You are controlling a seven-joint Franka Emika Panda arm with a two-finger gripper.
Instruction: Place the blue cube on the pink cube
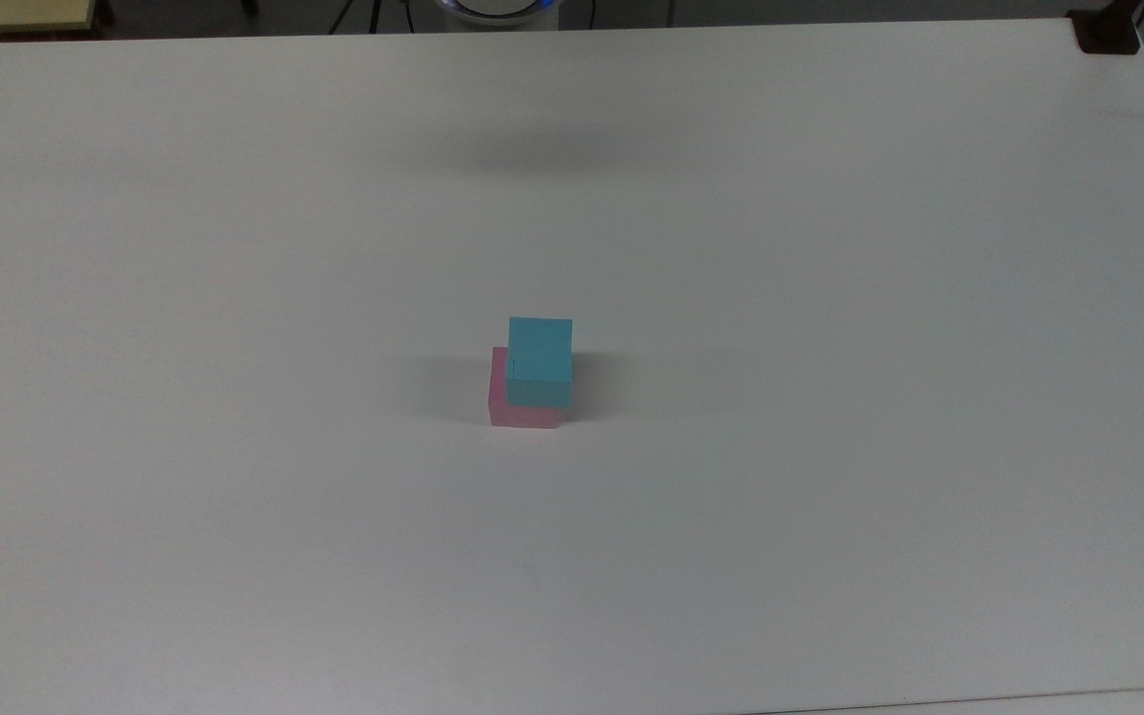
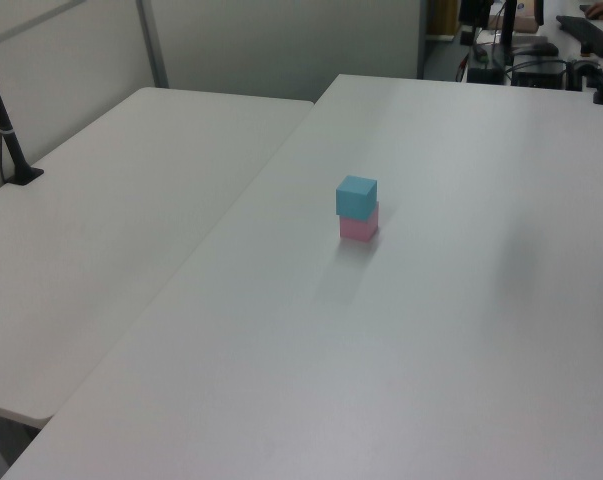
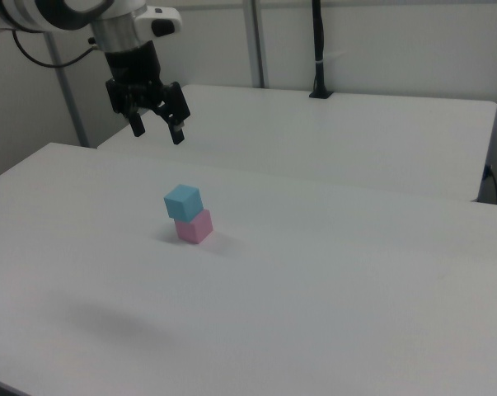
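The blue cube rests on top of the pink cube, shifted a little off its edges, near the middle of the white table. The same stack appears in the left view, blue cube over pink cube, and in the right view, blue cube over pink cube. In the right view my gripper hangs high above the table, up and to the left of the stack, open with nothing between its fingers.
A second white table adjoins on the left view's left, with a black pole clamp on it. Another black clamp sits at the top view's far right corner. Cables and equipment lie beyond the far edge.
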